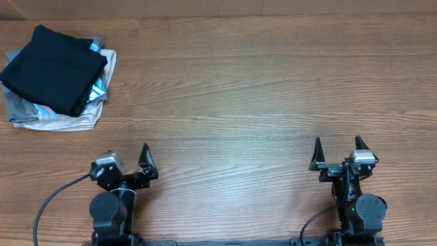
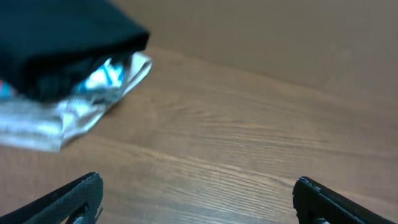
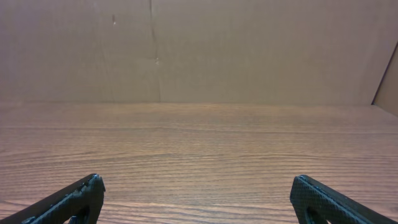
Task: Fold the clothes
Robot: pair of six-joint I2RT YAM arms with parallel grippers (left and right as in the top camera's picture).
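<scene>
The clothes, a black T-shirt (image 1: 54,65), lie folded into a thick square at the far left of the table, on top of other garments. The left wrist view has the shirt (image 2: 56,37) at its upper left, blurred. My left gripper (image 1: 125,156) stands open near the front edge, well short of the shirt, turned slightly toward it. In its own view the left gripper (image 2: 198,180) has only bare wood between its fingers. At the front right my right gripper (image 1: 337,143) is open too. Its own view shows the right gripper (image 3: 198,179) with nothing in it.
Under the shirt lie a folded grey garment (image 1: 61,121) and a turquoise-patterned one (image 1: 97,89); the grey garment (image 2: 68,118) sticks out below the shirt. The wooden table (image 1: 239,89) stretches to a brown cardboard wall (image 3: 249,50) at the back.
</scene>
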